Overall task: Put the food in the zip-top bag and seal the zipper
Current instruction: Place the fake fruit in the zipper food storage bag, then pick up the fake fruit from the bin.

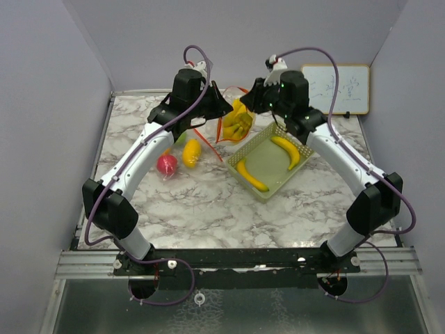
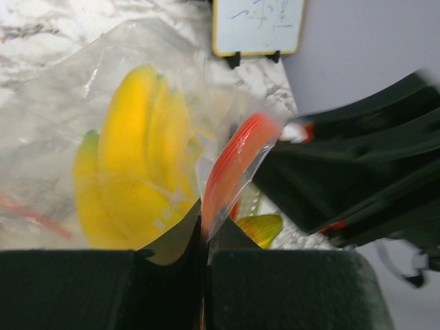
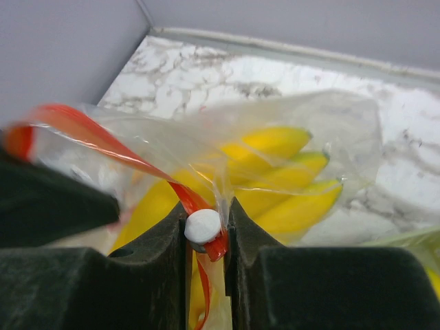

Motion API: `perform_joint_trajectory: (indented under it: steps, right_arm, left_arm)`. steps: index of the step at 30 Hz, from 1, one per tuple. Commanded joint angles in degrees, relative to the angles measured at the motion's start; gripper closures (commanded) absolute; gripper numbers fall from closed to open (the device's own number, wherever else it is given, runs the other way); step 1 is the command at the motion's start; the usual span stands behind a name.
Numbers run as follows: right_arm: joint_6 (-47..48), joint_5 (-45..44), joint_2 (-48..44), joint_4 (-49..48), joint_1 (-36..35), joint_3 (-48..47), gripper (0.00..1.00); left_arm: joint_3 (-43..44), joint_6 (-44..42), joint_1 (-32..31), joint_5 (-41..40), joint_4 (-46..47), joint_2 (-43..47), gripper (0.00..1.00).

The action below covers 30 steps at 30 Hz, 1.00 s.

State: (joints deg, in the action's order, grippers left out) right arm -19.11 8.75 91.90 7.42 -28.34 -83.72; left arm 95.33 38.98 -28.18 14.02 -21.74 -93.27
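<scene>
Beside the bag (image 1: 235, 124), a mesh tray (image 1: 270, 164) holds two bananas (image 1: 251, 176).

Overhead camera: high behind the near edge, looking down across the table (image 1: 208, 209). Wrist cameras: very close, facing the bag (image 2: 62, 117) (image 3: 344, 124) from opposite sides; all share it.

We see both arms bent inward over the marble table (image 1: 208, 209). The left gripper (image 1: 222, 110) and right gripper (image 1: 254, 99) meet at the top of a zip-top bag (image 1: 227, 133) with yellow bananas (image 1: 238, 122) inside. Just right of it, a pale green mesh tray (image 1: 272, 167) holds two loose bananas (image 1: 288, 152). A red-pink fruit (image 1: 166, 164) and a yellow-orange fruit (image 1: 191, 152) lie close together on the left.
</scene>
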Motion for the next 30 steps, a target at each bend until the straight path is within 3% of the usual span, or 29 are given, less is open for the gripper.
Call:
perform_joint_trajectory:
  steps: [1,6,12,14,17,18,21,23,30]
  right_arm:
    - [8.67,3.03,5.16,23.01,0.08,-20.81,0.94]
    - [11.41,6.07,4.27,28.94,0.06,-22.14,0.94]
    - [9.47,11.71,1.58,26.17,0.08,-17.36,0.94]
    - [9.5,9.86,-0.04,24.01,0.11,-15.55,0.94]
    - [11.33,6.54,-1.21,25.16,0.08,-15.62,0.92]
    - [11.98,6.46,-1.87,25.38,0.09,-15.44,0.86]
    - [12.59,6.47,-4.88,24.49,0.11,-13.03,0.52]
    - [12.59,8.23,-7.88,23.14,0.11,-9.88,0.4]
    - [11.83,10.75,-19.27,19.97,0.12,5.19,0.18]
  left_arm:
    - [-2.04,-6.6,0.55,-3.78,-9.02,2.25,1.0]
    - [-3.85,-9.18,2.4,-6.7,-12.58,4.81,1.0]
    - [3.36,-10.84,3.2,-12.94,-13.73,4.76,1.0]
    - [3.27,-11.63,3.22,-16.38,-13.59,4.92,1.0]
    - [2.06,-11.58,3.31,-13.18,-14.34,3.58,1.0]
    - [0.21,-11.09,3.31,-11.36,-13.67,3.76,1.0]
    - [-7.91,-10.38,3.41,-10.37,-10.2,5.14,1.0]
    - [-11.81,-9.71,4.17,-8.91,-8.5,5.14,1.0]
    - [-10.31,-10.49,5.6,-6.56,-7.82,3.06,1.0]
